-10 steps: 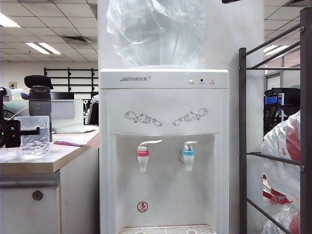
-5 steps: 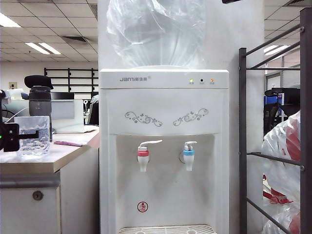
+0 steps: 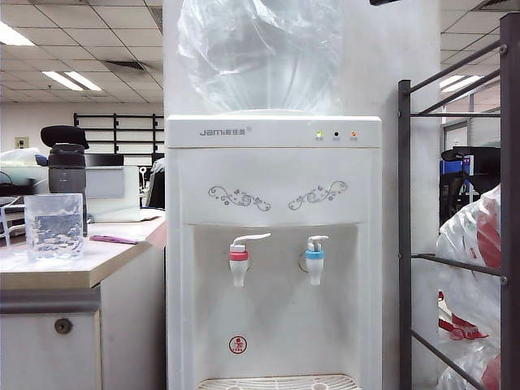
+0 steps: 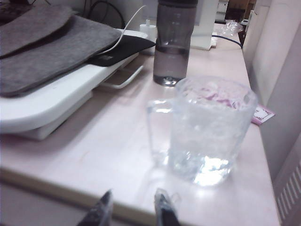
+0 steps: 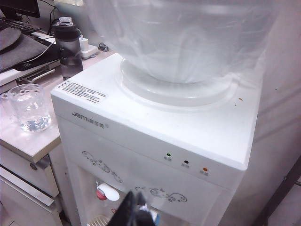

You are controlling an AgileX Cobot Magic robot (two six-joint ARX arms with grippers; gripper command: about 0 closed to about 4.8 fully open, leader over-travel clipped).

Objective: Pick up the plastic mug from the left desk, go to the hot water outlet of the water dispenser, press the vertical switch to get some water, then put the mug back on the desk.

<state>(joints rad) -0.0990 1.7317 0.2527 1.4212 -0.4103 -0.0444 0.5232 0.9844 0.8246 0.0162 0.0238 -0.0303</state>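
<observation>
A dark bottle and grey felt pads stand nearby.

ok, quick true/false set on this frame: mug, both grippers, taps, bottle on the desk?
1. The mug stands upright on the desk. True.
2. The left gripper is clamped on the mug's handle. False: it sits at the desk edge, short of the mug, with nothing between its fingers.
3. The right gripper is shut, up near the water dispenser's front. True.
4. The mug is under the red-collared tap. False: nothing is under that tap; the mug is on the desk.
5. A dark bottle stands behind the mug on the desk. True.
6. The blue-collared tap is left of the red one in the exterior view. False: it is right of it.
</observation>
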